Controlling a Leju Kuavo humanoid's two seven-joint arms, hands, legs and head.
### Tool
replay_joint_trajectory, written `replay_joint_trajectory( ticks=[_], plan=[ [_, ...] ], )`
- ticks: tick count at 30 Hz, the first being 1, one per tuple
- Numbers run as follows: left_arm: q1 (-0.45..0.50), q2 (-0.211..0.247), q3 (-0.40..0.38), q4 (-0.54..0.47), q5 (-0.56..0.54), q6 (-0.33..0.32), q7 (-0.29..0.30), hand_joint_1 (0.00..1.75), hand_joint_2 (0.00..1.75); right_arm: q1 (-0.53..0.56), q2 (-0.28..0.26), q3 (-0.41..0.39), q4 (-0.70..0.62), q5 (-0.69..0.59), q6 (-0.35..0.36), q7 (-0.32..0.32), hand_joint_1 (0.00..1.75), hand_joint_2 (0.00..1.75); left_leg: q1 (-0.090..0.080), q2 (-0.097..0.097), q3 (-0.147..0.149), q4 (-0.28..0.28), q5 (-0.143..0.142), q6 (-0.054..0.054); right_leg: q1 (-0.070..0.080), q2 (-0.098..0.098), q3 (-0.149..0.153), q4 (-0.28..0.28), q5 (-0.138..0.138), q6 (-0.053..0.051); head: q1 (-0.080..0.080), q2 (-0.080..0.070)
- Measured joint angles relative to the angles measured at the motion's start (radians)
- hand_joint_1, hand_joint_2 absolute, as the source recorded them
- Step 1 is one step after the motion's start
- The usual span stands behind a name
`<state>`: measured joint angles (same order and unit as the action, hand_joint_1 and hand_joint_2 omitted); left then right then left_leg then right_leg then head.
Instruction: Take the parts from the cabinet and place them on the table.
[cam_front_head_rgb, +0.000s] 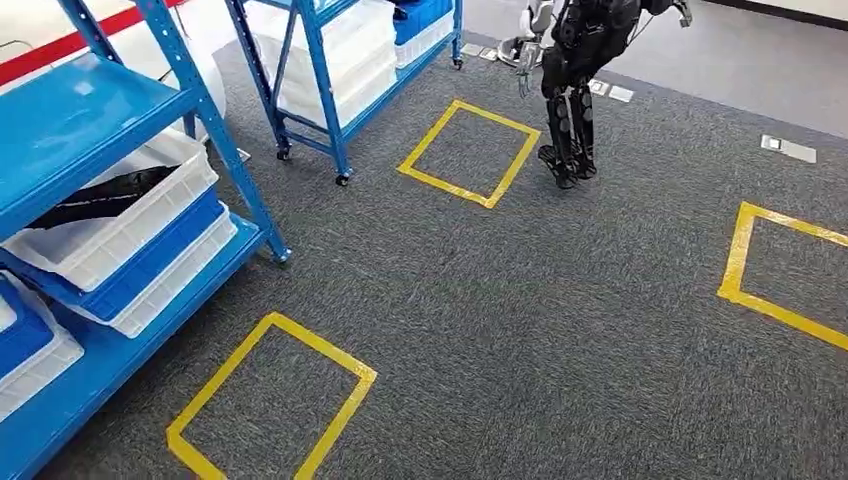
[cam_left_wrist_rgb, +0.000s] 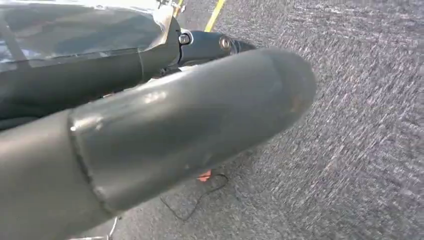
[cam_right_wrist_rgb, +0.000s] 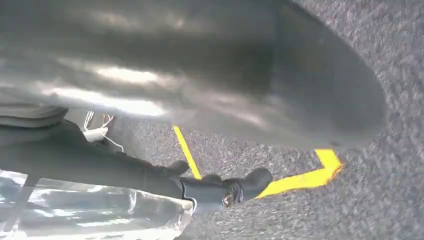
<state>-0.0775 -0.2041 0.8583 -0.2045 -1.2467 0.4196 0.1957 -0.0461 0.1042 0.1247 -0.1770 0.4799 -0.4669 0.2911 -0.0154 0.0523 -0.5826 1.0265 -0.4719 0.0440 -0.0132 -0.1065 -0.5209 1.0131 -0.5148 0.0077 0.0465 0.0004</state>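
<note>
A blue shelving cabinet stands at the left of the head view, with white and blue bins on its shelves. One white bin holds a long black part lying flat. My left hand hangs over the grey carpet. Its thick grey thumb and a dark finger are stretched out with nothing between them. My right hand hangs the same way, a dark finger extended and nothing held.
A second blue cabinet with white bins stands farther back. Another dark humanoid robot stands beyond it. Yellow tape squares mark the carpet in front of me, in the middle and at the right.
</note>
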Motion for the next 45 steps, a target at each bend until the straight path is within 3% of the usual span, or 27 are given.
replay_joint_trajectory(
  ticks=[2, 3, 4, 7, 9, 11, 13, 14, 17, 18, 20, 22, 24, 25, 27, 28, 29, 33, 34, 35, 36, 38, 39, 41, 43, 44, 45],
  plan=[
    [0.001, 0.001, 0.0, 0.0, 0.0, 0.001, 0.0, 0.0, 0.0, -0.002, 0.003, 0.0, 0.0, 0.0, 0.0, -0.001, 0.0, 0.0, -0.003, -0.012, 0.002, -0.008, 0.004, 0.007, 0.001, -0.01, 0.008, -0.007, 0.001, 0.004, -0.001, 0.0],
    [0.002, 0.0, 0.0, 0.0, 0.0, 0.002, -0.002, 0.0, 0.0, -0.003, 0.003, 0.0, -0.002, 0.001, 0.0, -0.001, 0.0, 0.0, 0.016, -0.03, 0.026, -0.04, 0.023, 0.013, 0.005, -0.001, 0.009, 0.0, -0.007, 0.012, 0.001, 0.0],
    [0.002, -0.001, 0.0, 0.0, 0.0, 0.002, -0.002, 0.0, 0.0, -0.003, 0.001, 0.0, -0.002, 0.001, 0.0, -0.002, 0.0, 0.0, 0.011, -0.037, 0.034, -0.052, 0.025, 0.017, 0.003, 0.051, -0.001, 0.034, -0.026, 0.01, 0.003, 0.0],
    [-0.001, -0.003, 0.0, 0.0, 0.0, 0.002, -0.004, 0.0, 0.0, 0.0, -0.002, 0.0, -0.002, 0.0, 0.0, -0.002, 0.0, 0.0, 0.012, -0.068, 0.032, -0.05, 0.03, 0.024, -0.001, 0.095, -0.104, 0.229, -0.105, -0.003, 0.004, 0.0],
    [0.001, -0.002, 0.0, 0.0, 0.0, 0.002, -0.004, 0.0, 0.0, 0.004, -0.003, 0.0, -0.002, -0.002, 0.0, -0.002, 0.0, 0.0, 0.012, -0.096, 0.033, -0.049, 0.029, 0.023, -0.001, 0.099, -0.148, 0.291, -0.107, 0.009, 0.005, 0.0],
    [0.003, -0.003, 0.0, 0.0, 0.0, 0.002, -0.004, 0.0, 0.0, 0.007, -0.005, 0.0, -0.001, -0.003, 0.0, -0.002, 0.0, 0.0, 0.013, -0.122, 0.036, -0.047, 0.027, 0.019, -0.004, 0.103, -0.103, 0.171, -0.036, 0.031, 0.004, 0.0],
    [0.003, -0.003, 0.0, 0.0, 0.0, 0.002, -0.007, 0.0, 0.0, 0.006, -0.007, 0.0, -0.001, -0.003, 0.0, -0.004, 0.0, 0.0, 0.016, -0.144, 0.032, -0.033, 0.018, 0.006, -0.016, 0.154, -0.031, -0.001, 0.031, 0.044, 0.005, 0.0],
    [0.003, -0.002, 0.0, 0.0, 0.001, 0.002, -0.008, 0.0, 0.0, 0.006, -0.007, 0.0, -0.001, -0.005, 0.0, -0.004, 0.0, 0.0, 0.006, -0.151, 0.028, -0.025, 0.009, -0.004, -0.01, 0.153, -0.032, -0.006, 0.031, 0.032, 0.006, 0.0],
    [0.007, -0.002, 0.0, 0.0, 0.002, 0.005, -0.01, 0.0, 0.0, -0.001, -0.006, 0.0, -0.001, -0.009, 0.0, -0.005, 0.0, 0.0, 0.016, -0.162, 0.025, -0.029, 0.009, -0.014, -0.004, 0.136, -0.025, -0.002, 0.033, 0.006, 0.003, 0.0],
    [0.008, -0.001, 0.001, 0.0, 0.002, 0.006, -0.01, 0.0, 0.0, 0.001, -0.004, 0.0, -0.001, -0.009, 0.0, -0.005, 0.0, 0.0, 0.02, -0.165, 0.024, -0.022, 0.006, -0.018, -0.017, 0.125, -0.024, -0.009, 0.037, -0.003, 0.004, 0.0],
    [0.007, -0.001, 0.001, 0.0, 0.002, 0.008, -0.01, 0.0, 0.0, 0.002, -0.004, 0.0, -0.001, -0.009, 0.0, -0.006, 0.0, 0.0, 0.017, -0.09, -0.006, 0.049, -0.043, -0.03, -0.012, 0.11, -0.019, -0.009, 0.034, -0.014, -0.002, 0.0],
    [0.006, -0.001, 0.001, 0.0, 0.002, 0.008, -0.01, 0.0, 0.0, 0.005, -0.003, 0.0, -0.001, -0.009, 0.0, -0.005, 0.0, 0.0, 0.023, -0.066, -0.087, 0.206, -0.118, -0.04, -0.006, 0.088, -0.019, -0.008, 0.03, -0.02, -0.001, 0.0],
    [0.007, -0.001, 0.001, 0.0, 0.002, 0.008, -0.01, 0.0, 0.0, 0.007, -0.003, 0.0, -0.001, -0.009, 0.0, -0.005, 0.0, 0.0, 0.026, -0.062, -0.132, 0.283, -0.138, -0.043, -0.004, 0.072, -0.019, -0.008, 0.027, -0.024, -0.002, 0.0],
    [0.008, -0.001, 0.001, 0.0, 0.002, 0.008, -0.009, 0.0, 0.0, 0.006, -0.003, 0.0, 0.0, -0.007, 0.0, -0.005, 0.0, 0.0, 0.028, -0.057, -0.128, 0.263, -0.107, -0.041, -0.001, 0.056, -0.017, -0.008, 0.024, -0.027, -0.001, 0.0],
    [0.008, -0.001, 0.001, 0.0, 0.002, 0.008, -0.008, 0.0, 0.0, 0.005, -0.002, 0.0, -0.001, -0.005, 0.0, -0.005, 0.0, 0.0, 0.025, -0.041, -0.051, 0.11, -0.02, -0.029, 0.002, 0.04, -0.009, -0.008, 0.02, -0.026, -0.002, 0.0],
    [0.007, -0.001, 0.001, 0.0, 0.002, 0.009, -0.008, 0.0, 0.0, 0.004, -0.001, 0.0, -0.001, -0.004, 0.0, -0.005, 0.0, 0.0, 0.017, -0.004, -0.003, 0.023, 0.015, -0.014, 0.004, 0.033, -0.004, -0.009, 0.017, -0.024, -0.001, 0.0],
    [0.003, 0.001, 0.001, 0.0, 0.002, 0.009, -0.008, 0.0, 0.0, 0.005, 0.001, 0.0, 0.0, -0.003, 0.0, -0.005, 0.0, 0.0, 0.01, 0.026, 0.013, -0.013, 0.006, -0.009, 0.008, 0.025, -0.002, -0.008, 0.013, -0.02, 0.0, 0.0],
    [0.003, 0.002, 0.001, 0.0, 0.002, 0.01, -0.008, 0.0, 0.0, 0.0, 0.006, 0.0, -0.001, -0.004, 0.0, -0.005, 0.0, 0.0, 0.002, -0.015, 0.011, -0.024, 0.009, 0.01, 0.012, -0.013, 0.01, -0.018, 0.009, -0.004, -0.001, 0.0],
    [0.004, 0.0, 0.001, 0.0, 0.001, 0.01, -0.008, 0.0, 0.0, -0.002, 0.005, 0.0, -0.002, -0.004, 0.0, -0.004, 0.0, 0.0, 0.02, -0.03, 0.032, -0.053, 0.028, 0.015, 0.013, 0.002, 0.007, -0.01, 0.001, 0.002, -0.001, 0.0],
    [0.004, -0.002, 0.001, 0.0, 0.002, 0.01, -0.008, 0.0, 0.0, -0.002, 0.003, 0.0, -0.002, -0.003, 0.0, -0.004, 0.0, 0.0, 0.018, -0.035, 0.038, -0.063, 0.031, 0.017, 0.013, 0.047, 0.0, 0.025, -0.015, 0.002, 0.003, 0.0],
    [0.002, -0.002, 0.001, 0.0, 0.001, 0.011, -0.008, 0.0, 0.0, -0.001, 0.003, 0.0, -0.002, -0.003, 0.0, -0.004, 0.0, 0.0, 0.018, -0.042, 0.039, -0.063, 0.031, 0.018, 0.012, 0.067, -0.023, 0.068, -0.038, -0.002, 0.001, 0.0],
    [0.001, -0.003, 0.001, 0.0, 0.001, 0.01, -0.008, 0.0, 0.0, 0.002, 0.0, 0.0, -0.002, -0.003, 0.0, -0.004, 0.0, 0.0, 0.018, -0.07, 0.037, -0.062, 0.033, 0.019, 0.006, 0.094, -0.113, 0.248, -0.106, -0.007, 0.003, 0.0],
    [0.001, -0.003, 0.001, 0.0, 0.001, 0.01, -0.008, 0.0, 0.0, 0.004, -0.002, 0.0, -0.002, -0.003, 0.0, -0.004, 0.0, 0.0, 0.019, -0.083, 0.037, -0.061, 0.033, 0.019, 0.003, 0.097, -0.14, 0.293, -0.113, -0.002, 0.003, 0.0],
    [0.004, -0.003, 0.001, 0.0, 0.001, 0.01, -0.006, 0.0, 0.0, 0.008, -0.003, 0.0, -0.001, -0.003, 0.0, -0.002, 0.0, 0.0, 0.021, -0.111, 0.041, -0.059, 0.03, 0.015, -0.004, 0.099, -0.12, 0.229, -0.066, 0.022, 0.003, 0.0],
    [0.004, -0.004, 0.001, 0.0, 0.001, 0.01, -0.004, 0.0, 0.0, 0.006, -0.005, 0.0, -0.001, -0.001, 0.0, -0.002, 0.0, 0.0, 0.027, -0.134, 0.041, -0.044, 0.02, 0.0, -0.02, 0.124, -0.042, 0.046, 0.015, 0.051, 0.004, 0.0],
    [0.004, -0.002, 0.001, 0.0, 0.001, 0.01, -0.003, 0.0, 0.0, 0.007, -0.004, 0.0, -0.001, 0.001, 0.002, -0.002, 0.0, 0.0, 0.022, -0.142, 0.032, -0.03, 0.012, -0.012, -0.026, 0.164, -0.031, 0.01, 0.021, 0.054, 0.007, 0.0],
    [0.004, -0.002, 0.002, 0.0, 0.002, 0.01, -0.003, 0.0, 0.0, 0.004, -0.005, 0.0, 0.0, 0.002, 0.003, -0.002, 0.0, 0.0, 0.02, -0.149, 0.026, -0.02, 0.002, -0.019, -0.021, 0.148, -0.03, 0.008, 0.021, 0.033, 0.007, 0.0]
  ],
)
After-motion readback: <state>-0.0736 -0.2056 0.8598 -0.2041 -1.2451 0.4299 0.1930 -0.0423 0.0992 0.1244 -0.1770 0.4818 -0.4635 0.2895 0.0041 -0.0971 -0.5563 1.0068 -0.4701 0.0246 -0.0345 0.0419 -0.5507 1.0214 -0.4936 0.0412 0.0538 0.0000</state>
